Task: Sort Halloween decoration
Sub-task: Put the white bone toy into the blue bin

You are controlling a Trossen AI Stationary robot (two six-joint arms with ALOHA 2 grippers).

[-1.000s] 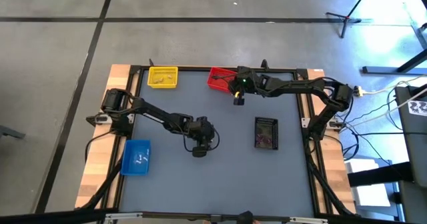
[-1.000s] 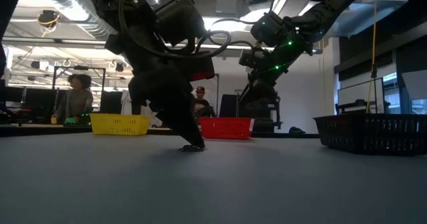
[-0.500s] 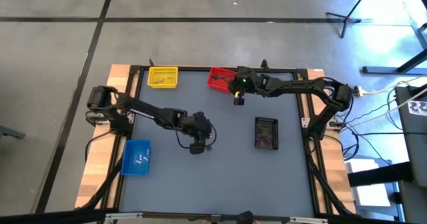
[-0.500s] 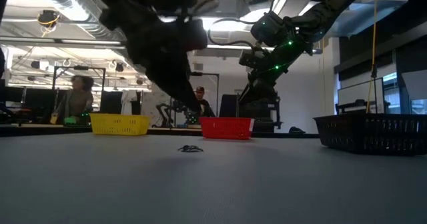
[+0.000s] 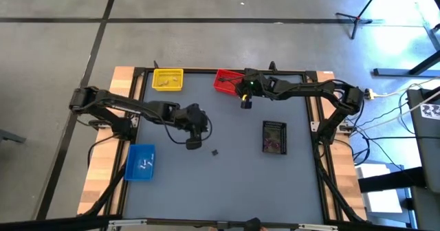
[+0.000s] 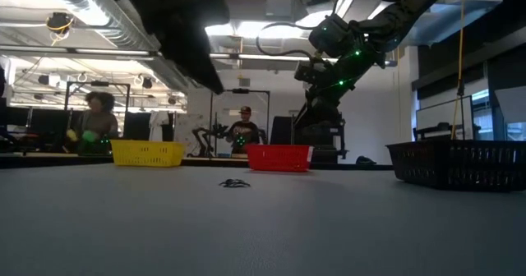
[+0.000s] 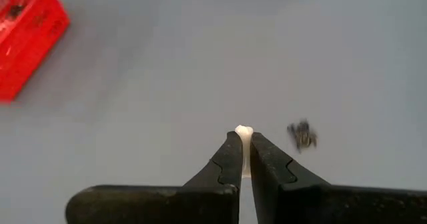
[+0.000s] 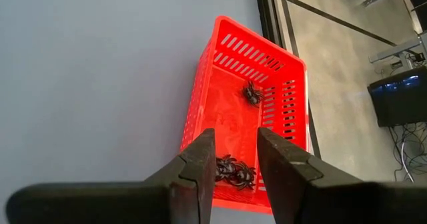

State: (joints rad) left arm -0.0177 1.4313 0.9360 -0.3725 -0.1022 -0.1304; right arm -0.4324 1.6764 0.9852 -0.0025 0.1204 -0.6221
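Note:
My left gripper (image 7: 243, 151) is shut on a tiny white trinket (image 7: 243, 131) and hangs above the middle of the table (image 5: 194, 144), high up in the low view (image 6: 215, 85). A small dark trinket (image 7: 302, 135) lies flat on the table just right of it (image 5: 214, 151) (image 6: 235, 183). My right gripper (image 8: 235, 163) is open and empty above the red bin (image 8: 247, 111), near the table's far edge (image 5: 245, 102). Dark spider-like trinkets (image 8: 233, 171) lie in that bin. My left gripper pinches the white trinket between its two fingers, and only the piece's free end (image 7: 244, 129) shows past the fingertips. The piece is lifted clear of the table. The fingers hide the remainder of it.
The yellow bin (image 5: 167, 79) and the red bin (image 5: 225, 80) stand at the far edge. The blue bin (image 5: 141, 162) stands near the left edge and the black bin (image 5: 273, 136) on the right. People (image 6: 97, 124) show in the room beyond.
My left gripper has risen from the tabletop and drawn back toward the table's left and far side. The dark trinket it stood over has stayed on the table and now shows uncovered.

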